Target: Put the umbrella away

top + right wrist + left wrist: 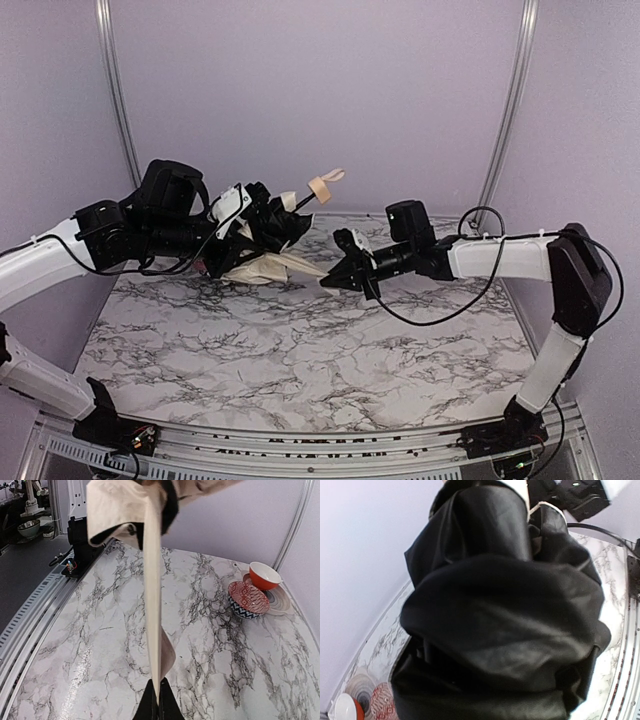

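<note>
Gripping the umbrella (275, 228) bunched above the table (300, 350) with left jaws, pinching its cream strip (152, 605) with closed right jaws; seemingly midway, yet to wrap and stow.

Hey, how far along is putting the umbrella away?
Done: the umbrella is collapsed into a loose bundle, held up by the left arm. In hand: the right fingers pinch a cream strip of its canopy, pulled taut. Left: the fabric is not yet wrapped tight, and nothing shows it stowed anywhere.
</note>
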